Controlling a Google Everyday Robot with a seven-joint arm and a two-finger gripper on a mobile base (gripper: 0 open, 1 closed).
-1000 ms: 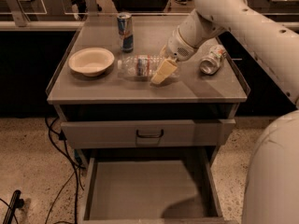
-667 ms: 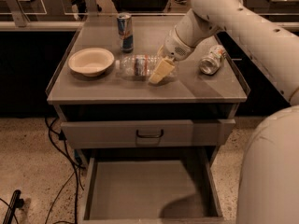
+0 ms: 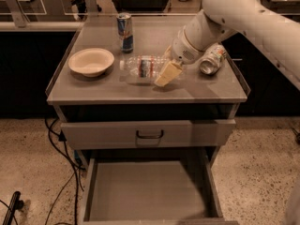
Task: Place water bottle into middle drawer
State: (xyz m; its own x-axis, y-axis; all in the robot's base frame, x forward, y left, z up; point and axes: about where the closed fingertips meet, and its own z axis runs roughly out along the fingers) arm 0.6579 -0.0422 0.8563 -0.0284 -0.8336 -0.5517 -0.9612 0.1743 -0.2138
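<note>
The water bottle [image 3: 140, 68] is held on its side just above the grey cabinet top [image 3: 117, 90], white cap to the left, label band in the middle. My gripper [image 3: 166, 65] hangs from the white arm [image 3: 225, 13] and is down at the bottle's right end, holding it. The bottle is lifted slightly off the top. The middle drawer [image 3: 147, 191] is pulled out below, its flat grey floor bare.
A cream bowl [image 3: 91, 61] sits left of the bottle. A tall blue-and-silver can [image 3: 125, 32] stands behind it. A short silver can [image 3: 213, 59] lies right of the gripper. A closed drawer front with a black handle [image 3: 150, 135] is above the open drawer. Cables [image 3: 56, 139] trail on the floor at left.
The arm has shifted slightly; the gripper stays at the bottle's right end. The bottle has moved slightly with it.
</note>
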